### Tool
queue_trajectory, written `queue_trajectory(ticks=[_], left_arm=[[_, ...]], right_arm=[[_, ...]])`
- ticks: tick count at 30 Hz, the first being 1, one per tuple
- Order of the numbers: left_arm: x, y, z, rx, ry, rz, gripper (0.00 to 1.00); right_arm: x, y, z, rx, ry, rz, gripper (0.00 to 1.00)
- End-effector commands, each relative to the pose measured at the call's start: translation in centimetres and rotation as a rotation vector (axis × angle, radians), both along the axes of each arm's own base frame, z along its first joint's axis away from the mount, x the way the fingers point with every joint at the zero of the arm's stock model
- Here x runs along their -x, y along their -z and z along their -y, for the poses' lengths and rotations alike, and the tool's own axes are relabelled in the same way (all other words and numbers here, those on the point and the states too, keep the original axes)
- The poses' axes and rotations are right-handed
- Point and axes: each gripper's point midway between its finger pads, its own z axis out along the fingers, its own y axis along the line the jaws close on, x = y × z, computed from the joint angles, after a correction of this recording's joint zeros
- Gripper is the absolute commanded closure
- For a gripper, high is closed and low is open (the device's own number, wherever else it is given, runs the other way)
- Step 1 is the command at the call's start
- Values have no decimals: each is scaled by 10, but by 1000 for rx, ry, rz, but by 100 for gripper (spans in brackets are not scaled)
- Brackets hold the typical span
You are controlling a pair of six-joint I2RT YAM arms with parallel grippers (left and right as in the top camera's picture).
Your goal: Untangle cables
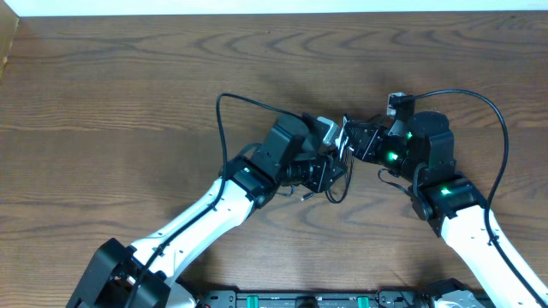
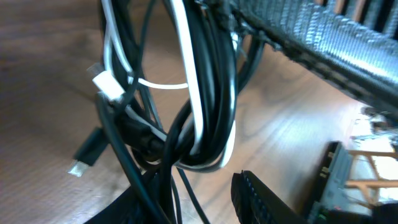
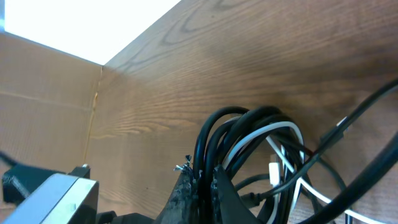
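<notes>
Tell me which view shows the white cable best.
Left wrist: the white cable runs close and long among the black cables, plug visible. Right wrist shows a white arc and long white strands too; overhead hardly shows it.

The brown wooden table is matt and smooth, with strong dark grain; the thin round black cables have glossy, smooth plastic sheaths; the thin white cable is likewise smooth, slightly shiny; the small plug tip looks like bright metal; the tan cardboard wall is matt

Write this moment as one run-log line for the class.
cables: black and white coils tangled together | right fingers: shut on cables | left fingers: apart, beside cables | stage: not yet untangled
</notes>
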Motion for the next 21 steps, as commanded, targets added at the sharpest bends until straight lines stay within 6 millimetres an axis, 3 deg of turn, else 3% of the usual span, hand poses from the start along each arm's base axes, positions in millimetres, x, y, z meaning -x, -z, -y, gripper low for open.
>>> queue_trajectory(ticks=[1, 5, 7, 13, 15, 16, 21], left_arm=[[-12, 1, -6, -74, -64, 100, 60], [-21, 3, -9, -118, -148, 143, 59], [-28, 1, -12, -134, -204, 166, 49], [-39, -8, -6, -121, -258, 239, 45], [-44, -5, -9, -136, -282, 250, 62], [-48, 0, -14, -165, -308, 257, 90], [-51, 5, -20, -195, -332, 259, 92]], right_arm=[[-5, -12, 0, -40, 26, -7, 99], [-2, -9, -1, -51, 28, -32, 99], [-1, -8, -2, -59, 23, -44, 99], [6, -10, -10, -95, -24, -66, 99], [8, -9, -11, -97, -30, -73, 99], [9, -7, -10, -92, -29, -83, 99], [5, 1, 1, -55, 11, -92, 99]])
